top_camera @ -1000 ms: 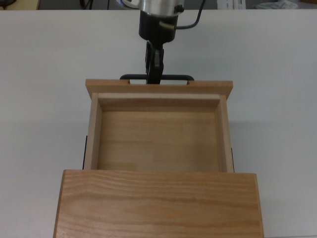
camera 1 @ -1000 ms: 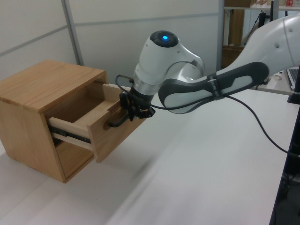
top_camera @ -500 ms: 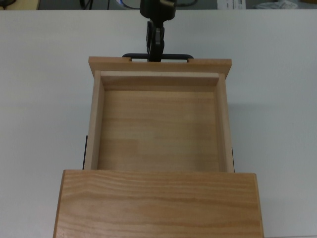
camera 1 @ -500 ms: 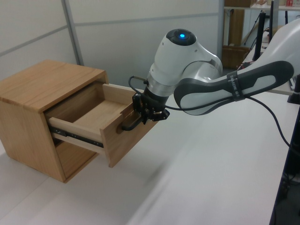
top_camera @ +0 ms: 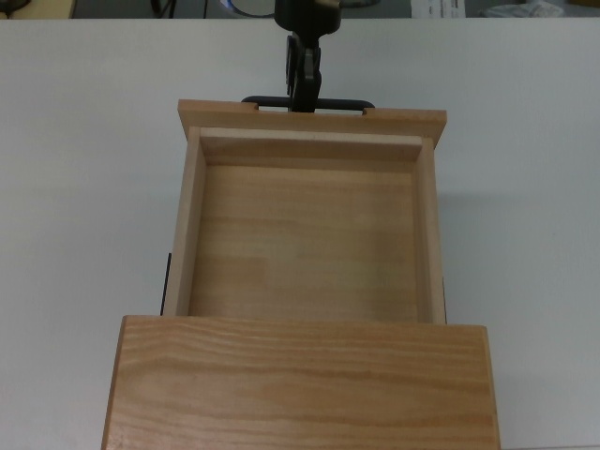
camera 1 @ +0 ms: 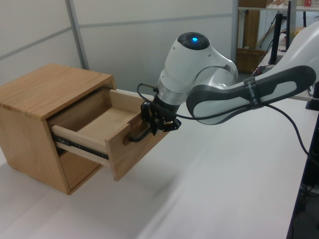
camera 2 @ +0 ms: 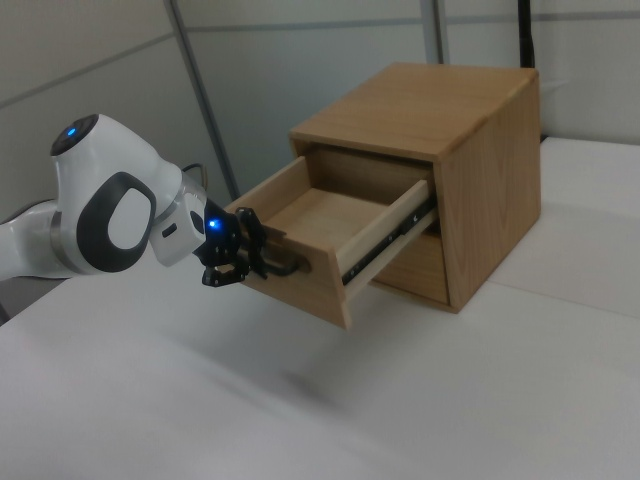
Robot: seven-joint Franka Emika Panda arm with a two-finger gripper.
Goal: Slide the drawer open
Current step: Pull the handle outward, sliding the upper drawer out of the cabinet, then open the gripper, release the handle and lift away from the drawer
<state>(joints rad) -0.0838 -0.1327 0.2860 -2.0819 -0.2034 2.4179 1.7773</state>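
tool (top_camera: pixel 301 94): fingers pinched on the black handle (top_camera: pixel 342 102) | drawer (top_camera: pixel 309 239): pulled far out of the box (top_camera: pixel 302 384), nothing inside | box sits on the white worktop (top_camera: pixel 84 187)

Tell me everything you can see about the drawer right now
The drawer is a light wooden square tray with thin side walls, a wider front panel and a thin black bar handle. It is empty and pulled far out of the wooden casing, level, riding on dark side rails. Its back end sits under the casing's top. The gripper is shut on the handle near its middle; nothing else touches the drawer.
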